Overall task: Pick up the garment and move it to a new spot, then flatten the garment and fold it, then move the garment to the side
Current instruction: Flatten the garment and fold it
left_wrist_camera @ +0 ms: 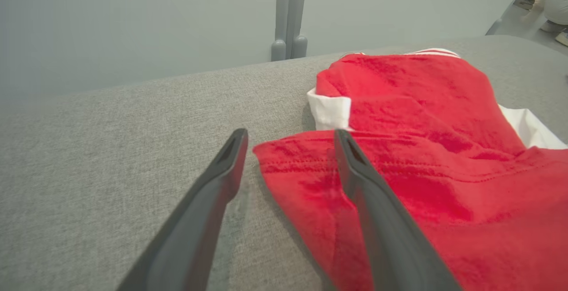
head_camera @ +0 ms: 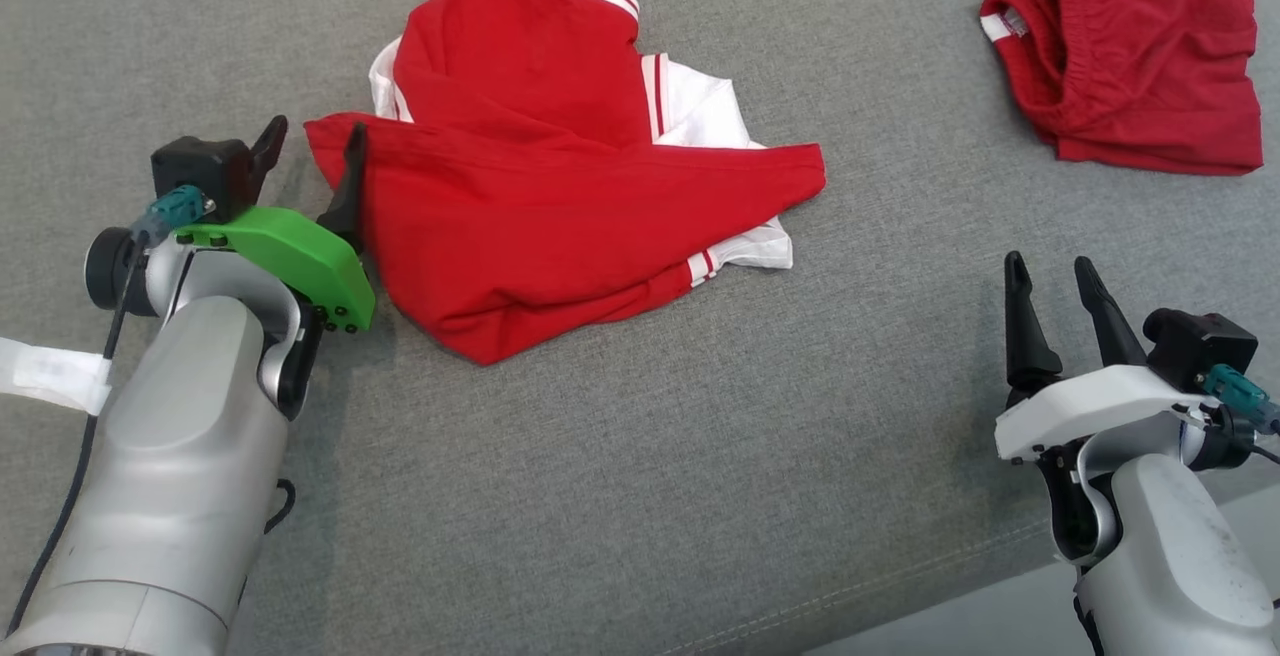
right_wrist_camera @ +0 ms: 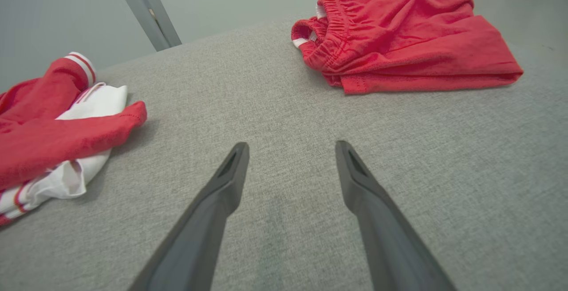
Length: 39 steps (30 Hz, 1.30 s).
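Crumpled red-and-white fabric garment (head_camera: 560,196) on grey upholstered surface (head_camera: 640,456). Left gripper (head_camera: 315,131) spread; left wrist view has hem corner between fingers. Right gripper (head_camera: 1050,264) spread, empty; red elastic-waisted shorts (head_camera: 1130,56) beyond.

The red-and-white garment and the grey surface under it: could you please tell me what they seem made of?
Garment: likely soft knit cotton, matte; it creases and shows stitched hems. Surface: woven upholstery-like cloth, matte, with a flecked weave and a seam.

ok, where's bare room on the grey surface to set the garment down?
Free: the wide grey surface between red-and-white garment and red shorts, and the near stretch between left claw and right claw. Crowded: the garment's left corner, inside the open left claw.
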Motion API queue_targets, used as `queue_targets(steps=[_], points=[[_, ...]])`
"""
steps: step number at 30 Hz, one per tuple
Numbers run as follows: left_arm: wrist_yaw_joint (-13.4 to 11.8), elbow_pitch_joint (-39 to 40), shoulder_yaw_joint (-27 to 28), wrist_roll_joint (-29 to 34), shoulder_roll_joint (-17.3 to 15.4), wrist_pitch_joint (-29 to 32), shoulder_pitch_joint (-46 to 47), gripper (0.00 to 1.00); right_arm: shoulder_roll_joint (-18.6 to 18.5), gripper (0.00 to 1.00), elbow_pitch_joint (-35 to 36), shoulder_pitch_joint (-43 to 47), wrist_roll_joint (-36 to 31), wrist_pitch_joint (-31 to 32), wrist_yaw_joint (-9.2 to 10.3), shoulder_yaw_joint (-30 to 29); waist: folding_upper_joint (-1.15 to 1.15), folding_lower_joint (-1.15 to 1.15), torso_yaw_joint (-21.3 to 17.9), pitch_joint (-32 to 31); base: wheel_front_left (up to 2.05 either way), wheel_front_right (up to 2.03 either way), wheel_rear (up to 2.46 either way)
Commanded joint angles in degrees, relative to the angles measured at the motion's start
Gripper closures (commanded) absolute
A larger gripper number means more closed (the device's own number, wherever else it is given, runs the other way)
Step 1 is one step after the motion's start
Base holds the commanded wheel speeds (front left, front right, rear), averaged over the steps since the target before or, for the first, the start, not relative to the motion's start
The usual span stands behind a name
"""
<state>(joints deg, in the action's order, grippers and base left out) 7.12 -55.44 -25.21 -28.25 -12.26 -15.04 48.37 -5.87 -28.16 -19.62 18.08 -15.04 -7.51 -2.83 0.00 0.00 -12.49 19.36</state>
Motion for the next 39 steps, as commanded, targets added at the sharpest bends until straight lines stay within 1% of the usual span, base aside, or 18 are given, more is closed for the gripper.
queue_targets(steps=[1, 5, 8, 9, 10, 11, 12, 14, 16, 19, 22, 24, 25, 30, 33, 35, 37, 39], points=[[0.34, -1.36, 0.71, -0.84, -0.39, -0.14, 1.08, 0.00, -0.03, 0.00, 0.48, -0.81, 0.64, -0.17, 0.05, -0.01, 0.00, 0.00, -1.35, 2.06, 0.00, 0.00, 0.00], [0.36, -4.37, 2.80, -3.62, -0.15, -0.14, 2.24, 0.00, -0.01, 0.00, 0.89, -1.01, 0.76, -0.17, 0.05, -0.09, 0.00, 0.00, -1.61, 3.08, 0.00, 0.00, 0.00], [0.40, -6.00, 2.95, -4.66, 0.17, -0.15, 2.09, 0.01, 0.05, 0.00, 1.21, -1.46, 0.70, -0.17, 0.05, -0.04, 0.00, 0.00, -1.60, 3.49, 0.00, 0.00, 0.00], [0.37, -5.90, 3.04, -5.02, 0.32, -0.14, 2.22, 0.09, 0.04, 0.00, 1.27, -1.54, 0.69, -0.17, 0.05, -0.10, 0.00, 0.00, -1.53, 3.56, 0.00, 0.00, 0.00], [0.38, -5.69, 2.70, -5.11, 0.46, -0.14, 2.23, 0.19, 0.00, 0.00, 1.29, -1.55, 0.71, -0.17, 0.05, -0.17, 0.00, 0.00, -1.41, 3.62, 0.00, 0.00, 0.00], [0.39, -5.52, 2.16, -5.50, 0.87, -0.14, 1.95, 0.43, -0.03, 0.00, 1.28, -1.59, 0.74, -0.17, 0.05, -0.20, 0.00, 0.00, -1.27, 3.63, 0.00, 0.00, 0.00], [0.40, -5.33, 1.63, -5.78, 0.96, -0.14, 1.75, 0.58, -0.04, 0.00, 1.23, -1.59, 0.74, -0.17, 0.05, -0.20, 0.00, 0.00, -1.14, 3.61, 0.00, 0.00, 0.00], [0.39, -4.96, 0.60, -6.45, 0.98, -0.14, 1.50, 0.70, 0.00, 0.00, 1.08, -1.63, 0.61, -0.17, 0.05, -0.07, 0.00, 0.00, -0.92, 3.53, 0.00, 0.00, 0.00], [0.40, -4.41, -0.64, -7.10, 1.00, -0.15, 1.32, 1.00, 0.06, 0.00, 0.92, -1.71, 0.57, -0.17, 0.05, 0.11, 0.00, 0.00, -0.79, 3.43, 0.00, 0.00, 0.00], [0.40, -2.67, -1.61, -8.10, 0.10, -0.14, 1.50, 1.00, 0.14, 0.00, 0.80, -1.80, 0.56, -0.17, 0.05, 0.20, 0.00, 0.00, -0.59, 3.22, 0.00, 0.00, 0.00], [0.41, -0.62, -1.25, -7.51, -0.61, -0.14, 1.18, 1.00, 0.14, 0.00, 0.69, -1.62, 0.56, -0.17, 0.05, -0.06, 0.00, 0.00, -0.31, 2.76, 0.00, 0.00, 0.00], [0.40, 2.33, 1.01, -7.22, -1.17, -0.14, 0.21, 1.00, 0.11, 0.00, 0.54, -1.11, 0.65, -0.17, 0.05, -0.45, 0.00, 0.00, 0.19, 1.97, 0.00, 0.00, 0.00], [-0.05, 6.52, 4.08, -5.66, -1.20, -0.14, -1.20, 1.00, 0.07, 0.00, 0.32, -0.26, 0.78, -0.16, 0.05, -1.03, 0.00, 0.00, 1.06, 0.84, 0.00, 0.00, 0.00], [-1.15, 19.63, 12.61, -0.21, 1.43, -0.08, -8.42, 1.00, -0.25, 0.00, -0.67, 1.79, 1.08, -0.17, 0.04, -1.82, 0.00, 0.00, 4.86, -2.91, 0.00, 0.00, 0.00], [-0.99, 26.23, 16.64, 3.00, 3.93, -0.08, -13.62, 1.00, -0.09, 0.00, -1.26, 2.64, 1.04, -0.17, 0.04, -1.58, 0.00, 0.00, 7.48, -5.13, 0.00, 0.00, 0.00], [-0.69, 30.66, 18.82, 5.08, 5.40, -0.09, -17.11, 1.00, 0.24, 0.00, -1.57, 3.07, 1.25, -0.17, 0.04, -1.26, 0.00, 0.00, 9.15, -6.42, 0.00, 0.00, 0.00], [-0.30, 34.46, 19.78, 6.70, 6.81, -0.08, -20.96, 1.00, 0.46, 0.00, -1.78, 3.50, 1.51, -0.17, 0.04, -0.97, 0.00, 0.00, 10.93, -7.40, 0.00, 0.00, 0.00], [-0.17, 38.12, 21.18, 7.38, 7.73, -0.08, -24.52, 1.00, 0.61, 0.00, -1.89, 3.77, 1.61, -0.17, 0.04, -0.78, 0.00, 0.00, 12.59, -8.10, 0.00, 0.00, 0.00]])
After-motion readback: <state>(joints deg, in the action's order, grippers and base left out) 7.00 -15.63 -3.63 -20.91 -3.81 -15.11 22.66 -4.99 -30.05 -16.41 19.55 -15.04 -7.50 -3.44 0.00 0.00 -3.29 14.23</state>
